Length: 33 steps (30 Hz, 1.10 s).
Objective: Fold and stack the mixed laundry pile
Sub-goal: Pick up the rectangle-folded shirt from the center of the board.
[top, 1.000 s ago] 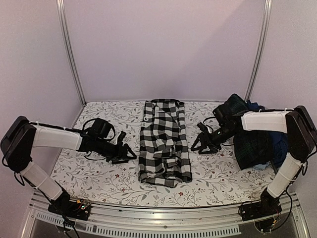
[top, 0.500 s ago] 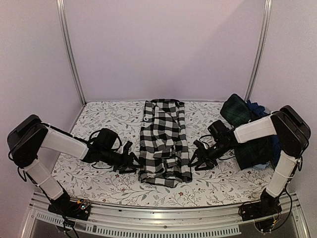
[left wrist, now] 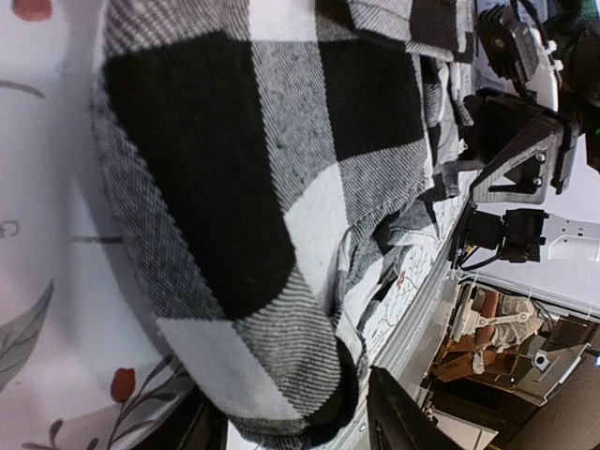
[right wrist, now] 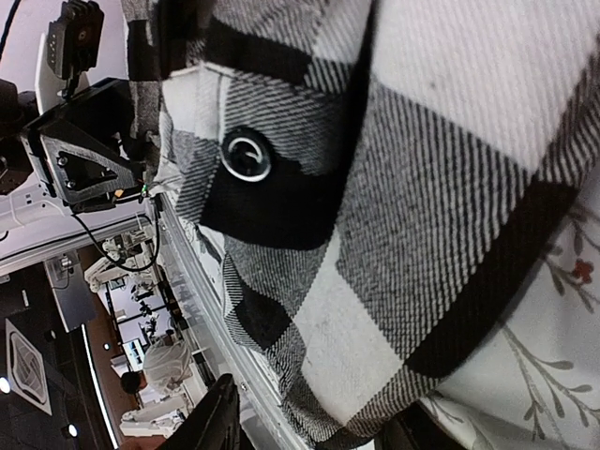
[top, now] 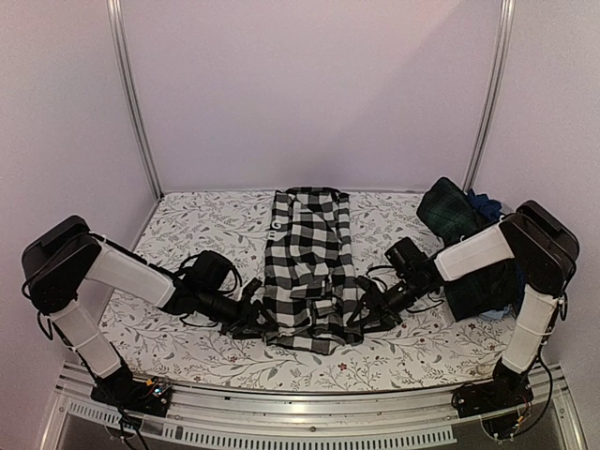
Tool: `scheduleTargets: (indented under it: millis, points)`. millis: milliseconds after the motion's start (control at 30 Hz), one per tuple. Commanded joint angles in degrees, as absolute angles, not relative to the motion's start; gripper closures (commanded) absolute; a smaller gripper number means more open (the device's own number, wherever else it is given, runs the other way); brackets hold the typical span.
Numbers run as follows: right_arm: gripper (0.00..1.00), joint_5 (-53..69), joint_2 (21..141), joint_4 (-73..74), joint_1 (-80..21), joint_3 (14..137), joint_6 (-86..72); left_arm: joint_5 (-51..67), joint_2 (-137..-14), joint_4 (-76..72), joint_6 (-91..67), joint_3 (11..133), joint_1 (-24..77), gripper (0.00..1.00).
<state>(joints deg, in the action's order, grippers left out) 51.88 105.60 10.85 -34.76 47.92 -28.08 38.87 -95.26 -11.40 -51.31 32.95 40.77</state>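
1. Black-and-white checked shirt [top: 309, 262] lies flat as a narrow lengthwise strip at the middle of the floral worktop [top: 187, 225], its hem toward the arms
2. Left pincer [top: 253, 323] sits low at the shirt's near left corner. The hem corner lies between its fingers [left wrist: 398, 417]; whether they clamp it cannot be told
3. Right pincer [top: 364, 319] sits low at the near right corner, hem between its fingers [right wrist: 217, 414], snap button [right wrist: 247, 155] close by; grip likewise cannot be told
4. Laundry pile [top: 483, 286] is heaped at the worktop's right side, behind the right arm: dark green-navy plaid garment [top: 455, 216] on top, blue pieces [top: 483, 201] at its far edge
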Motion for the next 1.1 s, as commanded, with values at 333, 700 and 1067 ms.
scheduleTargets:
  millis: [333,700,1067]
  points:
    - [1.0,48.31,99.68,11.28,-36.74,44.55,-28.1,38.18,-87.87,-12.39,-49.7,31.24,43.68,1.0]
    - [1.0,46.5,92.85,14.33,-36.38,49.95,-26.64,39.78,-84.81,-7.74,-47.03,36.03,42.5,1.0]
    - [1.0,46.19,99.42,17.75,-28.94,65.2,-22.29,42.65,-92.95,-2.42,-40.18,50.24,32.26,1.0]
